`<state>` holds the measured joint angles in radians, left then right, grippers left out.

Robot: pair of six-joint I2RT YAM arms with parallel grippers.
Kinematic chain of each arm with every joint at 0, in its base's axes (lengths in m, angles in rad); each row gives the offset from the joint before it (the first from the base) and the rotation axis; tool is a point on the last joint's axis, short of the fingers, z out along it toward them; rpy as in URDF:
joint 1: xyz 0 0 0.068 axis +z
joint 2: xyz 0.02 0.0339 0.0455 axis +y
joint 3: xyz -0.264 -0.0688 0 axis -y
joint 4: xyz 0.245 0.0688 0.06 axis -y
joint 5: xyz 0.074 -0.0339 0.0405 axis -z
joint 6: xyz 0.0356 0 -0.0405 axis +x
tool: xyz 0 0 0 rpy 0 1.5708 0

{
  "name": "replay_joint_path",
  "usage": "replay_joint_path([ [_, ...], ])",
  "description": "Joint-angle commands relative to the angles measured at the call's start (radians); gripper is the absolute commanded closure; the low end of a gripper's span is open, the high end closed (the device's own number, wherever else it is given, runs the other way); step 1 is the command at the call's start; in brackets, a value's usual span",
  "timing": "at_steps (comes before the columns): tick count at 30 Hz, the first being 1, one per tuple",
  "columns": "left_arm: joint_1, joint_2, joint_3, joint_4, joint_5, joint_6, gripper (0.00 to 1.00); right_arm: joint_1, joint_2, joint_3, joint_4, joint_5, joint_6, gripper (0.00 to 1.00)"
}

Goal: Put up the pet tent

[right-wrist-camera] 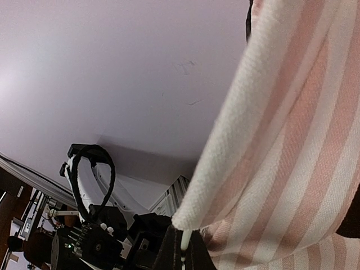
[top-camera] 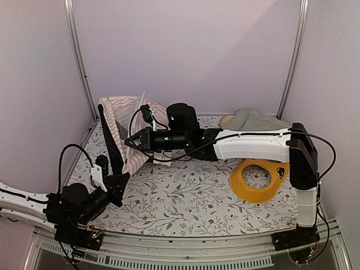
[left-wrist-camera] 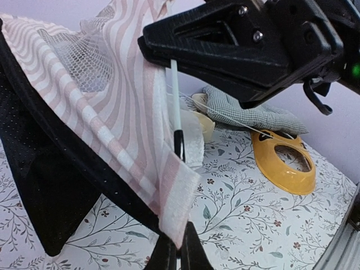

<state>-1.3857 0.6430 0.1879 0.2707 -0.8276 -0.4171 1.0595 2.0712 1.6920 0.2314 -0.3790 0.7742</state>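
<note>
The pet tent [top-camera: 121, 112] is held up, tilted, at the left, its pink-and-white striped fabric [left-wrist-camera: 118, 95] draped over a black mesh floor panel [left-wrist-camera: 34, 185]. My left gripper [left-wrist-camera: 178, 253] is shut on the white hemmed corner of the fabric [left-wrist-camera: 180, 202], well above the table. My right gripper [top-camera: 131, 142] reaches across from the right and is shut on a thin white pole [right-wrist-camera: 185, 241] at the fabric's edge. In the left wrist view that pole [left-wrist-camera: 175, 95] hangs down from the right gripper [left-wrist-camera: 147, 45] and ends in a black tip.
A green-and-white checked cushion [top-camera: 253, 119] lies at the back right. A yellow ring-shaped dish [top-camera: 259, 180] sits under the right arm on the floral tablecloth [top-camera: 185, 197]. Walls enclose the back and sides.
</note>
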Motion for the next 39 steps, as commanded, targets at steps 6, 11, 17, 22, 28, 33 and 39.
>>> replay_joint_path([
  [6, -0.05, 0.014, -0.013, -0.082, 0.107, 0.009, 1.0, -0.091, 0.009, 0.063, 0.105, 0.216, -0.039, 1.0],
  [11, -0.05, 0.015, -0.007, -0.083, 0.105, 0.017, 1.0, -0.083, 0.013, 0.06, 0.101, 0.216, -0.038, 1.0],
  [17, -0.049, 0.012, -0.001, -0.088, 0.101, 0.02, 1.0, -0.076, 0.017, 0.057, 0.101, 0.218, -0.036, 1.0],
  [22, -0.049, 0.0, -0.007, -0.088, 0.093, 0.019, 1.0, -0.066, 0.019, 0.045, 0.102, 0.221, -0.036, 1.0],
  [28, -0.049, -0.012, -0.013, -0.086, 0.08, 0.026, 1.0, -0.054, 0.027, 0.035, 0.108, 0.209, -0.028, 1.0],
  [33, -0.047, -0.017, -0.015, -0.088, 0.073, 0.034, 1.0, -0.038, 0.04, 0.032, 0.109, 0.197, -0.024, 1.0],
  [39, -0.037, -0.02, -0.015, -0.088, 0.073, 0.033, 1.0, -0.019, 0.04, 0.021, 0.111, 0.19, -0.019, 1.0],
])
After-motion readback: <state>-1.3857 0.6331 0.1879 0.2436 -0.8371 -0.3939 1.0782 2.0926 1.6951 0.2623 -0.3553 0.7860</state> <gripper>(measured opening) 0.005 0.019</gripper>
